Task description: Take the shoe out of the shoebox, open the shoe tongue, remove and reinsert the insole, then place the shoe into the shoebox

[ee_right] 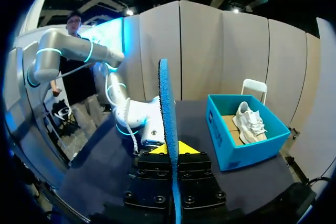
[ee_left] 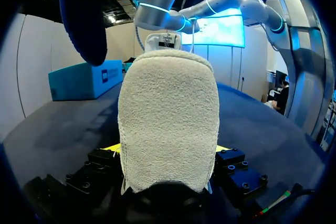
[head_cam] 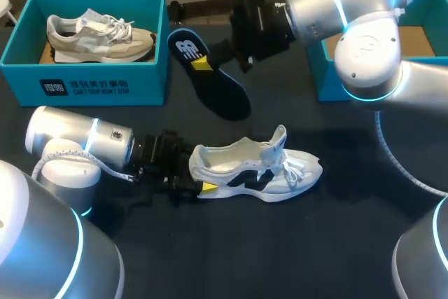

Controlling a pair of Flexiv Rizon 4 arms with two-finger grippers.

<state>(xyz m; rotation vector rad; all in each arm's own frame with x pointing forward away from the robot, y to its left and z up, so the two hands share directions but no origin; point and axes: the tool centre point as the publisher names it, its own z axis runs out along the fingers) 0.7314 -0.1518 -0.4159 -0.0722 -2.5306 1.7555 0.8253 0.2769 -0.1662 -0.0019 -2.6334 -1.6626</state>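
Note:
The white shoe [head_cam: 255, 169] with black side marks stands upright on the dark table, toe to the right, tongue pulled up. My left gripper [head_cam: 196, 181] is shut on its heel; in the left wrist view the fuzzy heel [ee_left: 168, 124] fills the gap between the yellow fingertips [ee_left: 113, 148]. The dark blue insole [head_cam: 210, 78] hangs in the air above the table behind the shoe, and my right gripper [head_cam: 206, 61] is shut on it. From the right wrist it stands edge-on [ee_right: 167, 108] between the fingers of that gripper [ee_right: 172, 148]. The insole [ee_left: 84, 19] also shows high above the shoe.
A teal shoebox [head_cam: 91, 85] at the back left holds a beige shoe [head_cam: 98, 33]; the box [ee_right: 236, 150] and its shoe [ee_right: 247, 121] also show from the right wrist. A second teal box [head_cam: 420, 40] stands at the back right behind my right arm.

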